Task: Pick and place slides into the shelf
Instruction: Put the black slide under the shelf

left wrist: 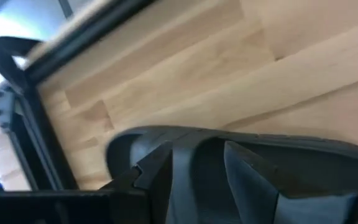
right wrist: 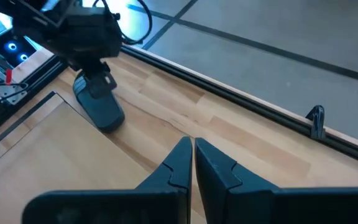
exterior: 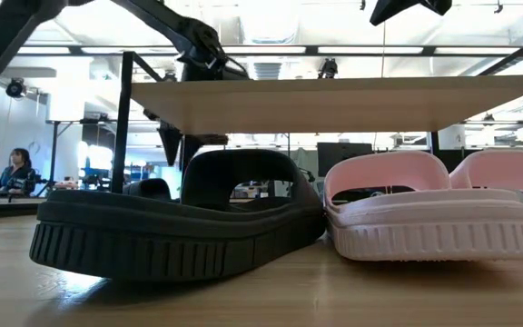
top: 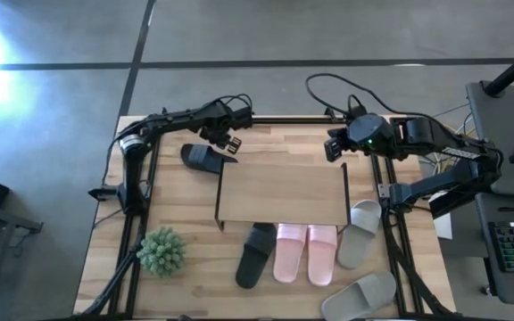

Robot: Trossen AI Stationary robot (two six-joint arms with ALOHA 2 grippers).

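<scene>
Six slides can be counted from above, three pairs: two black ones, the first (top: pixel 205 158) up behind the shelf (top: pixel 282 193) and the second (top: pixel 255 254) out front; two pink ones (top: pixel 288 253) (top: pixel 321 254) side by side; two grey ones (top: pixel 358 234) (top: pixel 359 294). One shelf and one little green plant (top: pixel 161 250) are seen too.

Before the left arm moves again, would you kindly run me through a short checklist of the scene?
1. Left gripper open above the black slide: ok.
2. That slide inside the shelf: not ok, it lies on the table beside the shelf's far left corner.
3. Right gripper shut, waiting off the shelf's far right corner: ok.
4. Second black slide and pink pair tucked under the shelf's near edge: ok.
5. Two grey slides shelved: not ok.
</scene>
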